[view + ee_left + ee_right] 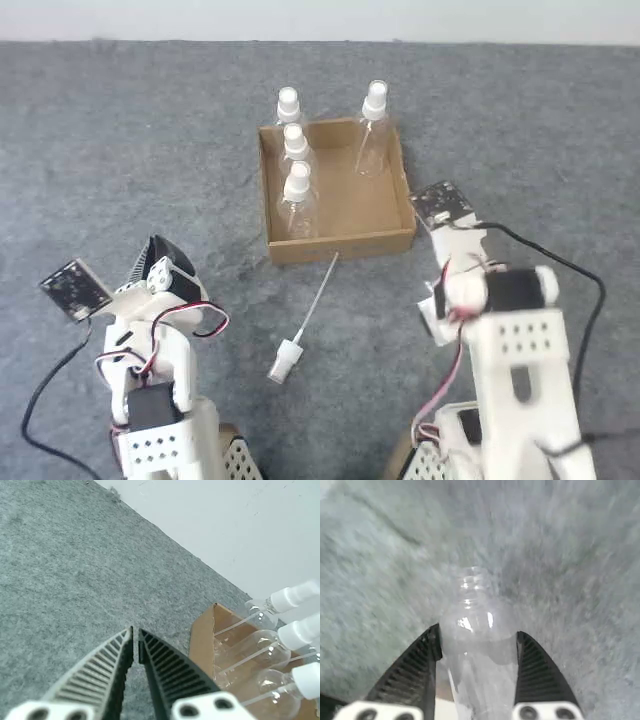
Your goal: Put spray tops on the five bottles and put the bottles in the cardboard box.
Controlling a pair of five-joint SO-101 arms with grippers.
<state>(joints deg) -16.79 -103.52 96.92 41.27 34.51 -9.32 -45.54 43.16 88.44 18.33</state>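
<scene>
Box [340,243] sits far centre. Four capped bottles [298,195] stand in it, though the farthest may be just behind its far wall. Left gripper [136,632], near left: pressed together, empty. Right gripper [477,632], near right: pinching the bare bottle [475,600] below its shoulder. Thin, light, slick plastic; a hard squeeze would likely dent it. Spray top [287,358] lies near centre; take its stiff head, not the tube.

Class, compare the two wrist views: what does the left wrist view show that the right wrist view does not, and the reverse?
Left wrist view: the left claw shut on nothing, a corner of the cardboard box, three capped bottles, a pale wall. Right wrist view: the right claw gripping an uncapped clear bottle. Both: the grey mat.
</scene>
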